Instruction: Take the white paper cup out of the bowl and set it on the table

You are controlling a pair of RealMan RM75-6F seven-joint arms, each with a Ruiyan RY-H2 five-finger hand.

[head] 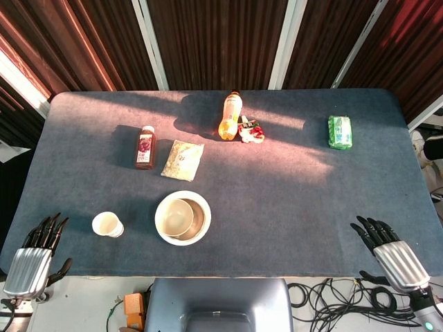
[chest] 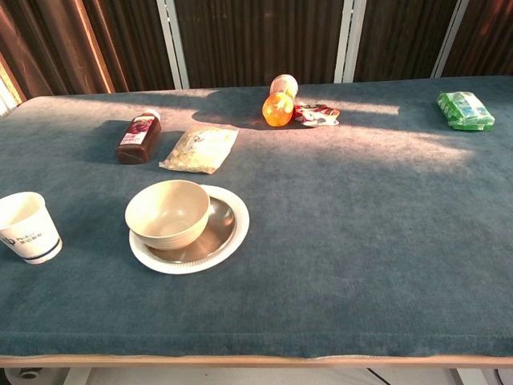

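Note:
The white paper cup (head: 107, 224) (chest: 29, 228) stands upright on the blue table (head: 291, 194), left of the bowl. The cream bowl (head: 177, 216) (chest: 167, 212) sits empty on a white plate (head: 201, 220) (chest: 228, 238) with a metal centre. My left hand (head: 31, 263) is off the table's front left corner, fingers spread, holding nothing, well apart from the cup. At the front right corner my right hand (head: 391, 256) is open too, fingers extended and empty. Neither hand shows in the chest view.
A dark red juice bottle (head: 145, 147) and a pale snack bag (head: 182, 160) lie behind the bowl. An orange bottle (head: 230, 115) lies on its side beside a small red wrapper (head: 250, 131). A green packet (head: 339, 131) sits at the far right.

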